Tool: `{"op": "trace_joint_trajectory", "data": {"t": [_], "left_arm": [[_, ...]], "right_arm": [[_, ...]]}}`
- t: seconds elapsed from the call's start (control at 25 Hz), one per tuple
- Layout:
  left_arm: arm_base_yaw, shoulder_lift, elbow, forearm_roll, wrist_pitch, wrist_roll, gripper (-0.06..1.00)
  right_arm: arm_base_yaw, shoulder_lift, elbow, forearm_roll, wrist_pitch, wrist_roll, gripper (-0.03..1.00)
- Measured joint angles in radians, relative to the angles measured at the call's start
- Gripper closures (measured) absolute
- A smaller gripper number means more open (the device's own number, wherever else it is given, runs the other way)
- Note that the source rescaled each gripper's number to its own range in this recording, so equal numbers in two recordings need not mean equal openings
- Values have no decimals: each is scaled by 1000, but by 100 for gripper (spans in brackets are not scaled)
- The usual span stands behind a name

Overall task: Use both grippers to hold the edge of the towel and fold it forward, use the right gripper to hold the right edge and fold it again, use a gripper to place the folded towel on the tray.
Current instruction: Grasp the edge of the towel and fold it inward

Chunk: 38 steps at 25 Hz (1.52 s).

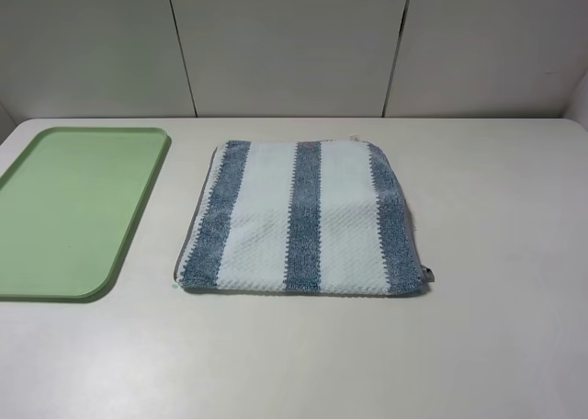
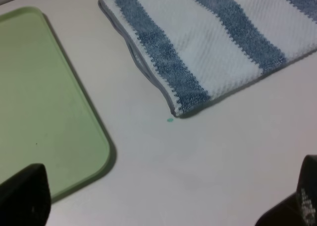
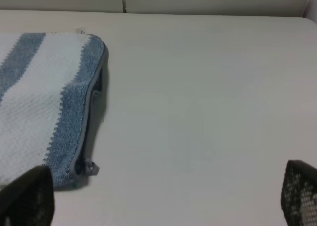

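- Lying flat mid-table [image 1: 496,336], towel [image 1: 303,219]: thick terry, 3 blue-grey stripes w/ 2 pale white betw.; light-green tray [image 1: 73,208] at its 9 o'clock, apart.
- L wrist: grey hem [image 2: 140,62] looks doubled, 2 layers; left gripper [image 2: 161,201] jaws wide, nothing held.
- R wrist: right gripper [image 3: 163,196] jaws wide, nothing held, by towel's 3 o'clock side.

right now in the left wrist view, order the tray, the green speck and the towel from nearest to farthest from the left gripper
1. tray, its rounded corner right by the left gripper.
2. green speck, on the bare table, just short of the towel's corner.
3. towel, beyond the speck.
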Motion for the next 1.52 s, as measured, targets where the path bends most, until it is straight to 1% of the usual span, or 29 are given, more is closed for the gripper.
{"op": "trace_joint_trajectory", "data": {"t": [1.4,1.52], "left_arm": [[0,0,0,0,0,-3,-5],[0,43,-1,0,0,-6,-5]], "right_arm": [[0,0,0,0,-1,0,-3],[0,0,0,0,-1,0,-3]]}}
